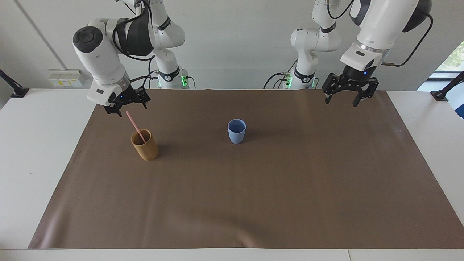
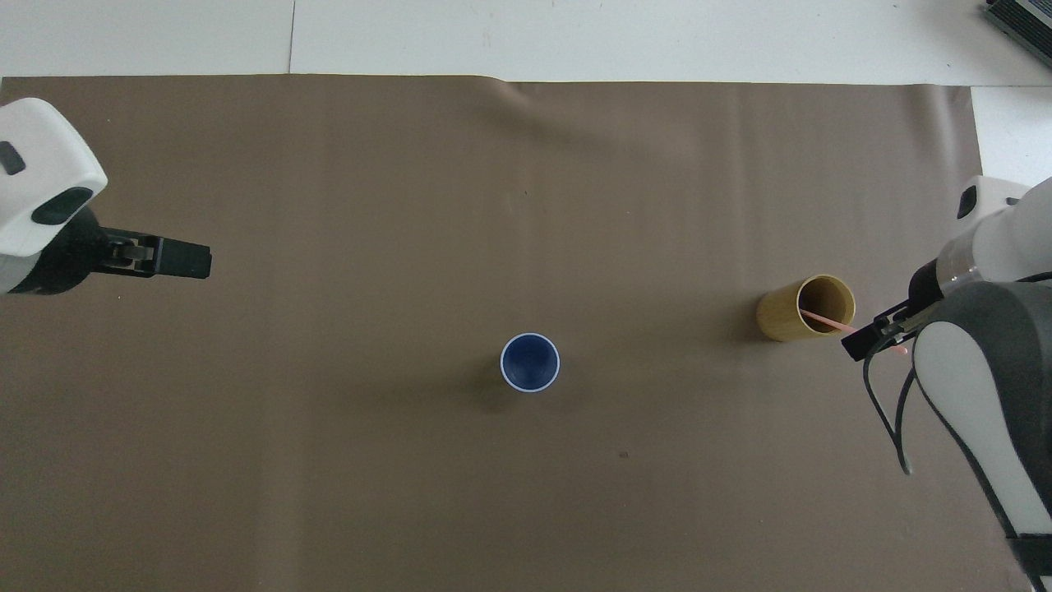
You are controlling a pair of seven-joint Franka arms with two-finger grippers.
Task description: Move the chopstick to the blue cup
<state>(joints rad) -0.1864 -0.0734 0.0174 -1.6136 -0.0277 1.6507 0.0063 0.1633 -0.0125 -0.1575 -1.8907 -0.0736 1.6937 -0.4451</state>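
The pale-pink chopstick (image 1: 135, 126) leans in a tan bamboo-like cup (image 1: 145, 145) toward the right arm's end of the mat. It also shows in the overhead view (image 2: 823, 320), inside the tan cup (image 2: 791, 313). My right gripper (image 1: 127, 107) is open and hovers just over the chopstick's top end; it also shows in the overhead view (image 2: 873, 337). The light-blue cup (image 1: 236, 131) stands upright and empty at mid-mat and shows from above (image 2: 530, 363). My left gripper (image 1: 346, 93) is open and empty, raised over the mat's edge toward the left arm's end (image 2: 177, 260).
A brown mat (image 1: 253, 203) covers most of the white table (image 1: 32, 152). Both arm bases stand at the robots' edge of the table. A black clamp (image 1: 444, 92) sits at the table corner toward the left arm's end.
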